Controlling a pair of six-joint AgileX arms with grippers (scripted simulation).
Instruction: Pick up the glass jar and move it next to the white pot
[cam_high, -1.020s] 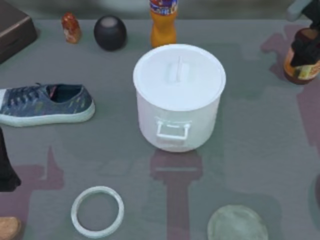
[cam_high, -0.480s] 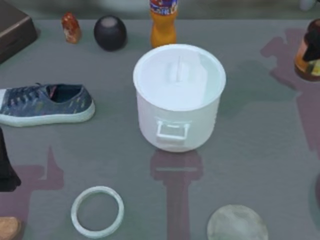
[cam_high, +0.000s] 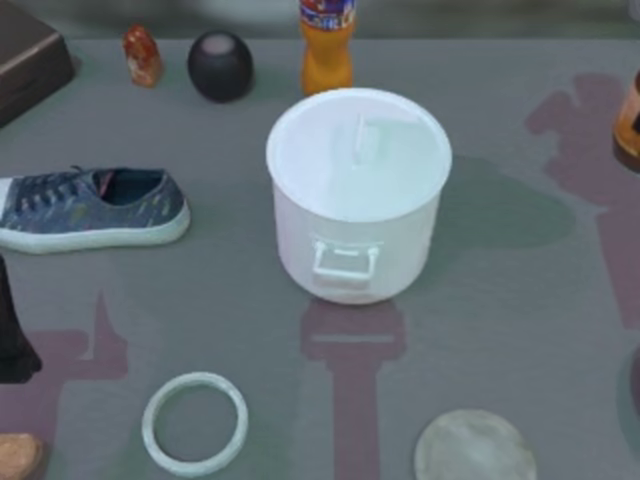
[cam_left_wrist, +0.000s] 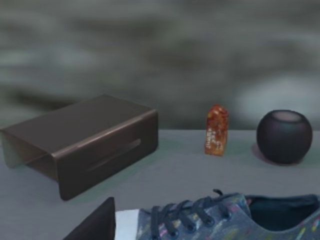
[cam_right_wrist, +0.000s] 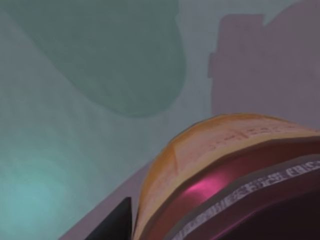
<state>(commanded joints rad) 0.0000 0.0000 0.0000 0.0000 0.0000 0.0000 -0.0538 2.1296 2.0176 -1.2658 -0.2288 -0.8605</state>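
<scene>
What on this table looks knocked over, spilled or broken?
Nothing is spilled or broken. The white pot stands upright with its lid on, and the shoe, ring and orange bottle sit normally. The one oddity: the glass jar is in my right gripper, with only its edge showing in the top view.

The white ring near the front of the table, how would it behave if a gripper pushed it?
The white ring lies flat on the table, so it would probably slide rather than roll. It looks thin and rigid, likely light. Its low profile may make it awkward to pinch.
</scene>
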